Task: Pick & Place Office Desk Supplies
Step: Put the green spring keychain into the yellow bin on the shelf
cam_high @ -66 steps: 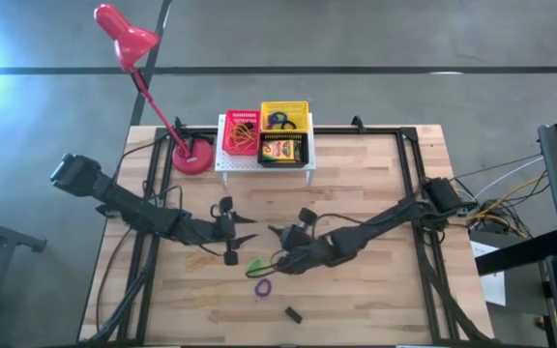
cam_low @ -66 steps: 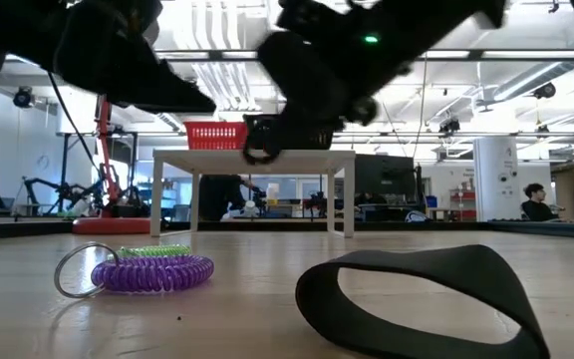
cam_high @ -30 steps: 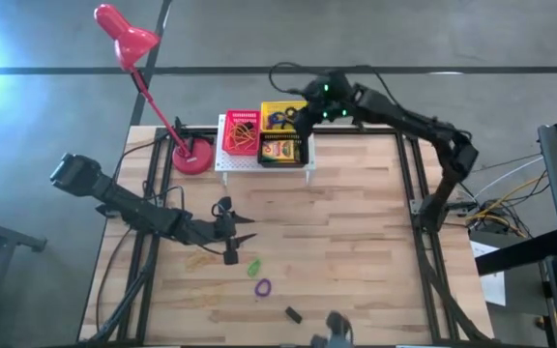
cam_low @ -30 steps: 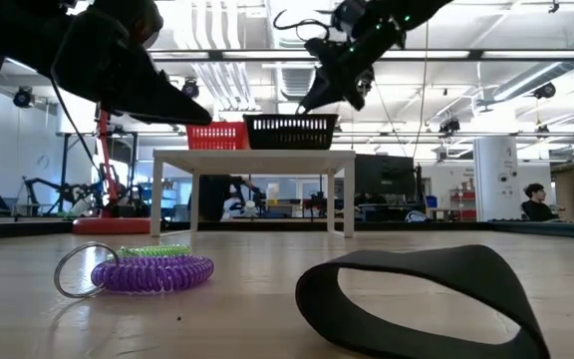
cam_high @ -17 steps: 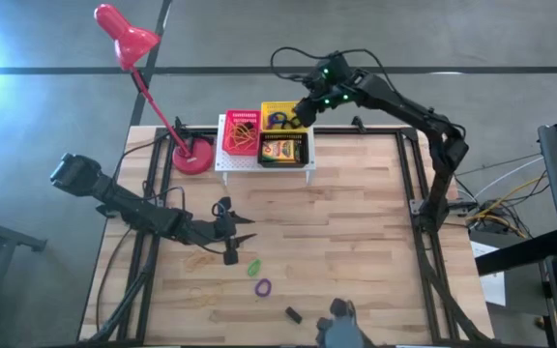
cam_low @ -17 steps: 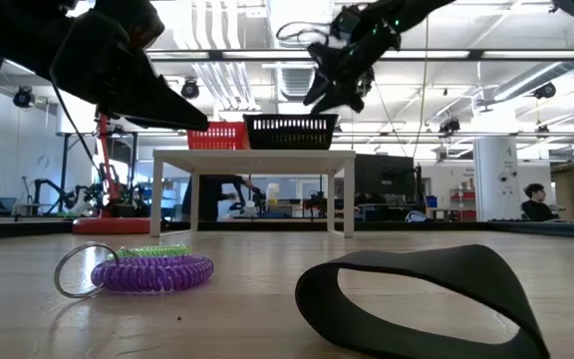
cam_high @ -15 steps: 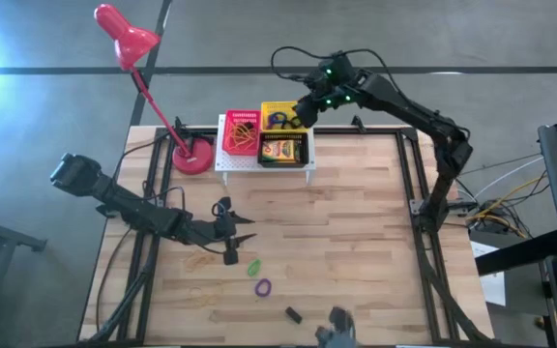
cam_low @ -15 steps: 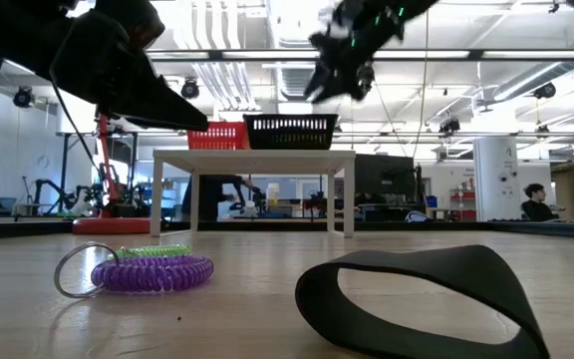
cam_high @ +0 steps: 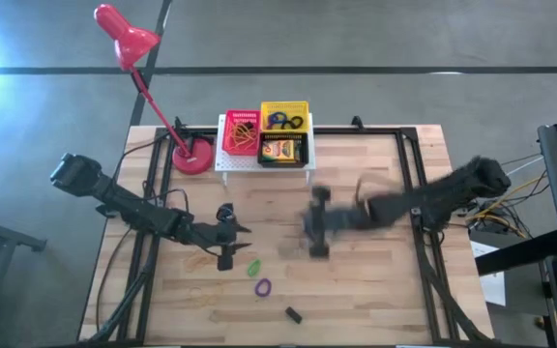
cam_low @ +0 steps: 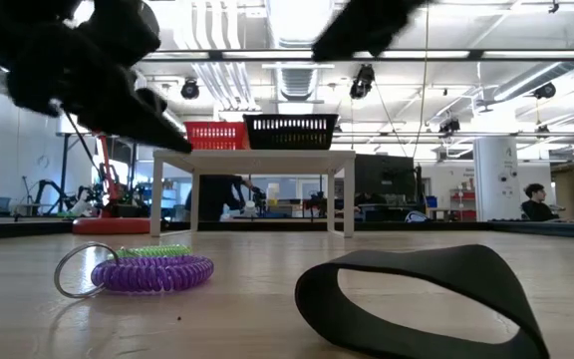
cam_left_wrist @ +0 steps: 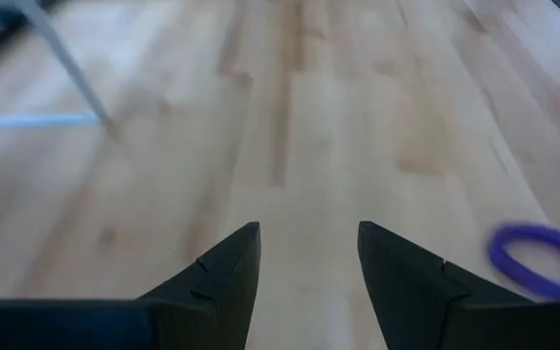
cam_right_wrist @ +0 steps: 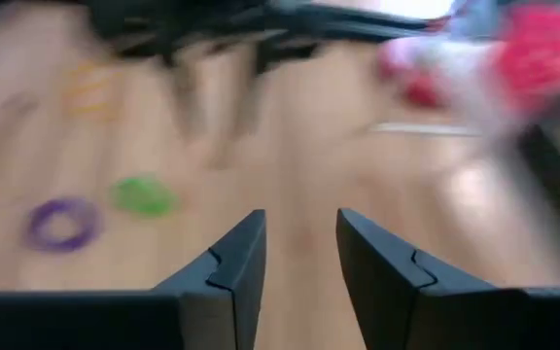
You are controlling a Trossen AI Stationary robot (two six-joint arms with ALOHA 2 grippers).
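Note:
A green loop (cam_high: 253, 267), a purple coil loop (cam_high: 262, 287) and a small black block (cam_high: 293, 313) lie on the wooden table near its front edge, with thin tan rubber bands (cam_high: 196, 259) to their left. In the low view the purple coil (cam_low: 152, 272) lies in front of the green loop (cam_low: 157, 250), and a black band (cam_low: 417, 294) rests on its edge. My left gripper (cam_high: 226, 237) hovers open just left of the loops, nothing between its fingers (cam_left_wrist: 306, 228). My right gripper (cam_high: 311, 228), blurred, hangs open over the table's middle (cam_right_wrist: 299, 216).
A white rack (cam_high: 264, 162) at the far edge carries a red basket (cam_high: 241, 131), a yellow basket (cam_high: 284, 116) with loops in it, and a crayon box (cam_high: 281, 150). A red desk lamp (cam_high: 193, 155) stands left of the rack. Bare wood lies between rack and loops.
My right gripper has swung fast from above the yellow basket at the far edge down toward the table's middle, coming closer to the near edge and rolling as it went. My left gripper has sunk and turned a little.

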